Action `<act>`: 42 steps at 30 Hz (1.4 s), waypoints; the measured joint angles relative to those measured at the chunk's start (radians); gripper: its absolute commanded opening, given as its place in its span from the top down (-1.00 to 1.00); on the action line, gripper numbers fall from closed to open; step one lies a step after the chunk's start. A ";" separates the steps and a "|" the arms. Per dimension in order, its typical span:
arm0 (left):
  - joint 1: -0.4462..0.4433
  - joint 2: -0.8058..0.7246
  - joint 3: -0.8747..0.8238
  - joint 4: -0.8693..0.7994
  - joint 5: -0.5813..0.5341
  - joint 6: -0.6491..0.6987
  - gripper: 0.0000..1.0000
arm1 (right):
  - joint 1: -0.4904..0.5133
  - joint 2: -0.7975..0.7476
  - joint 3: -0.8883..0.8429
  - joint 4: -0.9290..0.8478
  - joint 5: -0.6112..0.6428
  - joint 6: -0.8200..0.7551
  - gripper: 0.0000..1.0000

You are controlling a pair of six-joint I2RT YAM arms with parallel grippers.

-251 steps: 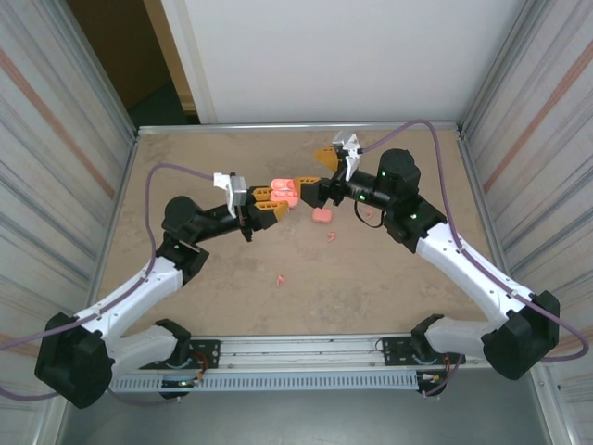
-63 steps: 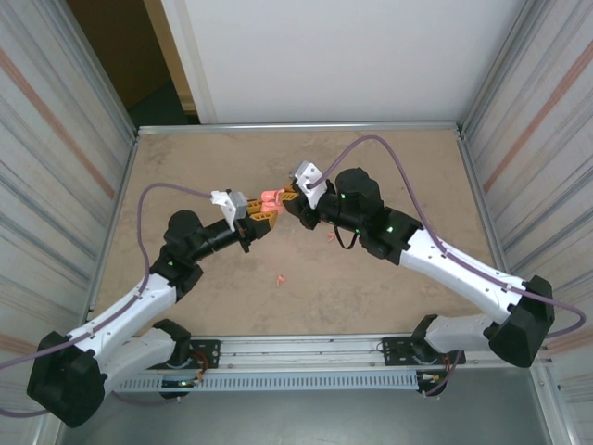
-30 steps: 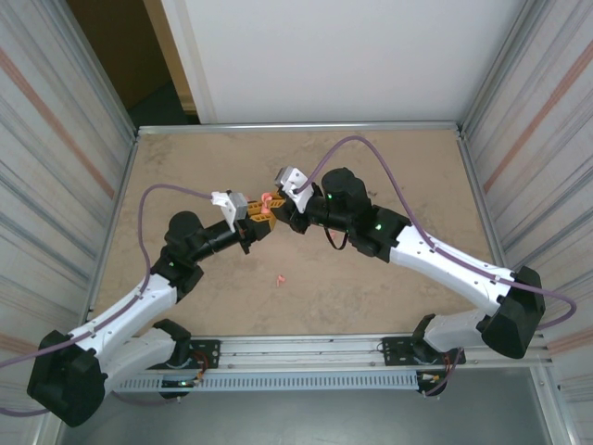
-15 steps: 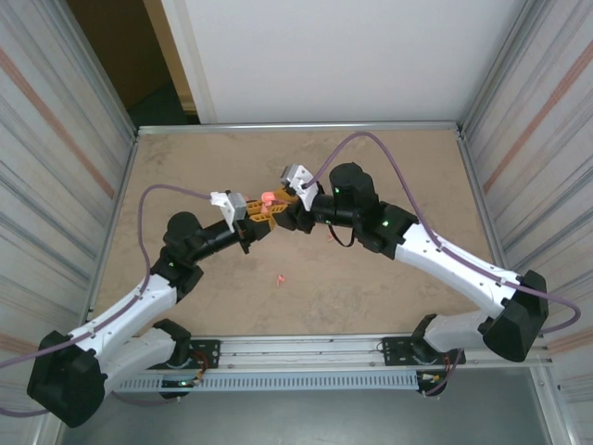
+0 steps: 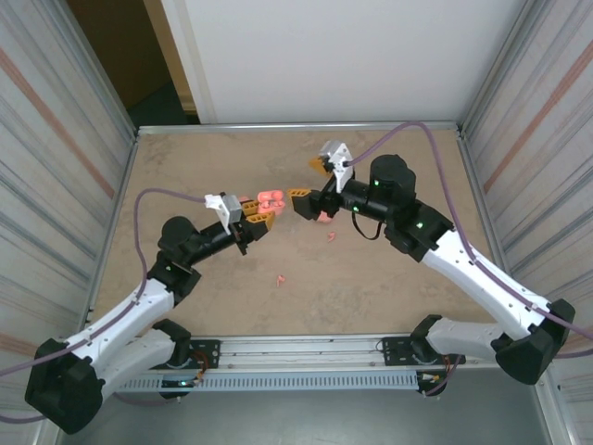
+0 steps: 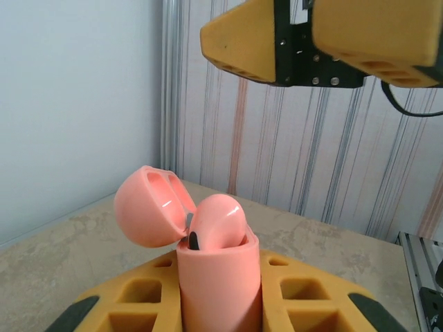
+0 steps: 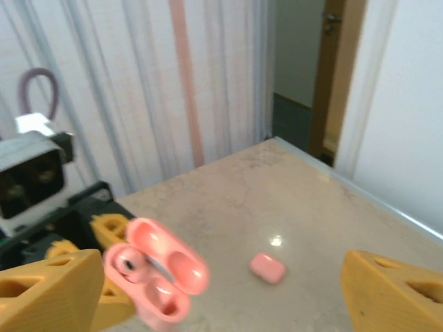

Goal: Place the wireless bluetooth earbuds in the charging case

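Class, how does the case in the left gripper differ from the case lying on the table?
The held case is open; the table case is shut. The held case sits clamped in the left gripper; the table case lies free. Both are pink and rounded.

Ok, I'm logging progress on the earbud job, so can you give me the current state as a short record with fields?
left pincer: shut on the charging case
lid: open, tipped back
inside the case: one earbud seated
right pincer: open, empty, apart from the case
on the table: second case, closed; loose earbuds, one at, one at
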 measured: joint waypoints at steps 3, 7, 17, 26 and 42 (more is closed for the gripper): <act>0.000 -0.023 0.000 -0.001 -0.006 0.001 1.00 | -0.047 -0.019 -0.024 -0.001 0.050 0.055 -0.99; 0.000 -0.061 0.000 -0.016 -0.018 0.008 1.00 | -0.118 -0.027 -0.064 -0.029 0.090 0.135 -0.99; 0.000 -0.148 0.000 -0.063 -0.047 0.042 1.00 | -0.295 0.000 -0.077 -0.161 0.067 0.343 -0.99; 0.000 -0.207 0.000 -0.113 -0.105 0.061 1.00 | -0.416 0.090 -0.085 -0.260 0.052 0.462 -0.99; 0.000 -0.269 0.000 -0.198 -0.131 0.102 1.00 | -0.624 0.463 0.058 -0.532 -0.049 0.516 -0.39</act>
